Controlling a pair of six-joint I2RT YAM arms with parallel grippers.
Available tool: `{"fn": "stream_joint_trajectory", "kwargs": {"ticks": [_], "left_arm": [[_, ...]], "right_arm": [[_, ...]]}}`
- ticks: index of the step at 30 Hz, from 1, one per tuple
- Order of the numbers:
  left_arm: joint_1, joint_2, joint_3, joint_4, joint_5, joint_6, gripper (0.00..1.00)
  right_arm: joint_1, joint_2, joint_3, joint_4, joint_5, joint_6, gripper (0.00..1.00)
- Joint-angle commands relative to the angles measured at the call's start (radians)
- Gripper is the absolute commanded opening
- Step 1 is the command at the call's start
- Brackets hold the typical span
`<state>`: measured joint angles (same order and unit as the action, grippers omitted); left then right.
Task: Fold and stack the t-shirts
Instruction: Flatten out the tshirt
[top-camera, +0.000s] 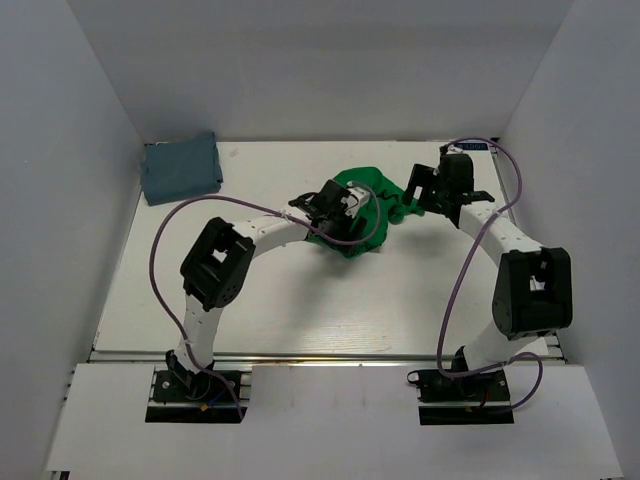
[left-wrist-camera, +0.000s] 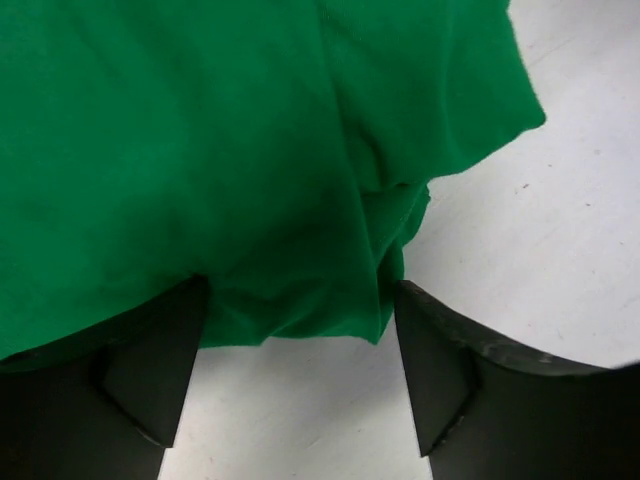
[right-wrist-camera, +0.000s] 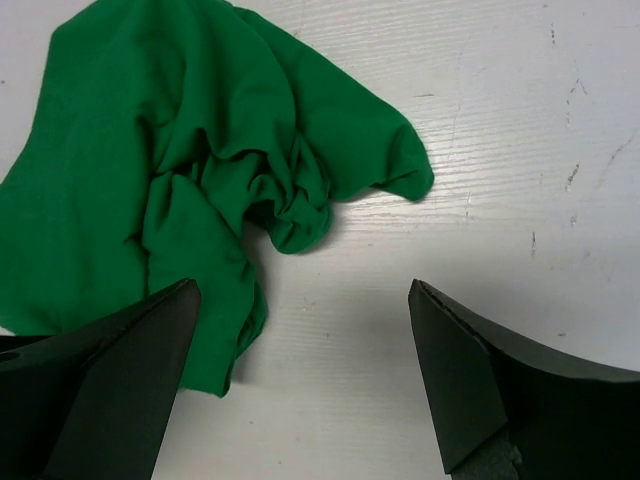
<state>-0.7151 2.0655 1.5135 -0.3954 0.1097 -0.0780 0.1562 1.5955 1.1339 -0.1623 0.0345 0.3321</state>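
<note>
Top external view: at the far left corner of the white surface (top-camera: 250, 320) the grey-blue t-shirt (top-camera: 181, 168) lies as a flat, folded rectangle, close to the left wall and well apart from everything else. To its right the left arm (top-camera: 215, 262) arches in from its base at the near edge, a purple cable (top-camera: 160, 240) looping beside it, and reaches toward the middle of the surface. There the left gripper (top-camera: 345, 206) sits down on the green t-shirt (top-camera: 368, 222), which is a crumpled heap (no fold to it at all) a little right of centre. In the left wrist view its fingers (left-wrist-camera: 150, 370) stand wide apart with a bunched hem of the green cloth lying between them. The fabric lies beneath the left finger and comes close to the right one, but nothing is pinched, so the gripper is open and holds nothing. Further right, the right gripper (top-camera: 416, 188) hangs just beside the heap's right edge. In the right wrist view its fingers (right-wrist-camera: 470, 380) are spread as wide as they go over bare surface. The green cloth lies wrinkled ahead of them and to the left, one flap reaching the left finger, and this gripper holds nothing. The right arm (top-camera: 530, 285) bends back from there to its base at the near right.
</note>
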Motion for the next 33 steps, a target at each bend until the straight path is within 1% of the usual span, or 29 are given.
{"fn": "stream_joint_trajectory", "kwargs": {"ticks": [1, 3, 5, 7, 8, 9, 10, 12, 13, 14, 16, 19, 22, 25, 26, 30, 32, 33], "left_arm": [[-0.012, -0.013, 0.042, -0.051, -0.1, 0.006, 0.81], [-0.021, 0.013, 0.051, -0.037, -0.132, -0.003, 0.69], [-0.021, 0.041, 0.094, -0.054, -0.157, -0.012, 0.59], [-0.021, 0.076, 0.138, -0.094, -0.186, -0.025, 0.37], [-0.03, 0.076, 0.148, -0.106, -0.203, -0.037, 0.24], [-0.03, 0.076, 0.148, -0.118, -0.203, -0.046, 0.0], [-0.03, 0.065, 0.148, -0.118, -0.203, -0.055, 0.0], [-0.03, -0.011, 0.114, -0.09, -0.203, -0.055, 0.0], [-0.03, -0.046, 0.068, -0.048, -0.203, -0.065, 0.0], [-0.03, -0.118, 0.03, -0.013, -0.203, -0.065, 0.0], [-0.021, -0.177, 0.007, -0.004, -0.214, -0.065, 0.0], [-0.012, -0.243, 0.007, -0.019, -0.214, -0.065, 0.0], [-0.003, -0.262, 0.007, -0.037, -0.274, -0.055, 0.0], [-0.003, -0.281, 0.007, -0.06, -0.288, -0.055, 0.0], [-0.003, -0.291, 0.007, -0.06, -0.288, -0.055, 0.0], [-0.003, -0.32, 0.007, -0.06, -0.288, -0.055, 0.0], [-0.003, -0.33, 0.007, -0.06, -0.278, -0.065, 0.0], [-0.003, -0.331, 0.007, -0.06, -0.269, -0.065, 0.0]], "right_arm": [[-0.004, 0.035, 0.058, -0.005, 0.004, -0.011, 0.9], [-0.006, 0.05, 0.076, -0.002, 0.002, -0.013, 0.9], [-0.004, 0.066, 0.075, 0.001, -0.01, -0.022, 0.9], [-0.006, 0.064, 0.061, 0.024, -0.022, -0.036, 0.9], [-0.004, 0.061, 0.046, 0.032, -0.024, -0.034, 0.9], [-0.004, 0.055, 0.041, 0.032, -0.024, -0.034, 0.9], [-0.004, 0.057, 0.04, 0.043, -0.024, -0.041, 0.9], [-0.006, 0.054, 0.038, 0.041, -0.016, -0.045, 0.9], [-0.004, 0.054, 0.04, 0.043, -0.013, -0.048, 0.9], [-0.004, 0.055, 0.038, 0.043, -0.015, -0.059, 0.9], [-0.001, 0.055, 0.033, 0.041, -0.013, -0.077, 0.9], [-0.001, 0.05, 0.009, 0.044, 0.016, -0.117, 0.9], [0.0, 0.052, 0.001, 0.043, 0.018, -0.168, 0.89], [0.002, 0.064, -0.022, 0.073, -0.024, -0.226, 0.88], [0.0, 0.072, -0.022, 0.078, -0.071, -0.243, 0.88], [0.005, 0.115, -0.026, 0.144, -0.148, -0.312, 0.88], [0.011, 0.147, -0.008, 0.152, -0.226, -0.359, 0.84], [0.009, 0.17, 0.004, 0.152, -0.24, -0.366, 0.84]]}}
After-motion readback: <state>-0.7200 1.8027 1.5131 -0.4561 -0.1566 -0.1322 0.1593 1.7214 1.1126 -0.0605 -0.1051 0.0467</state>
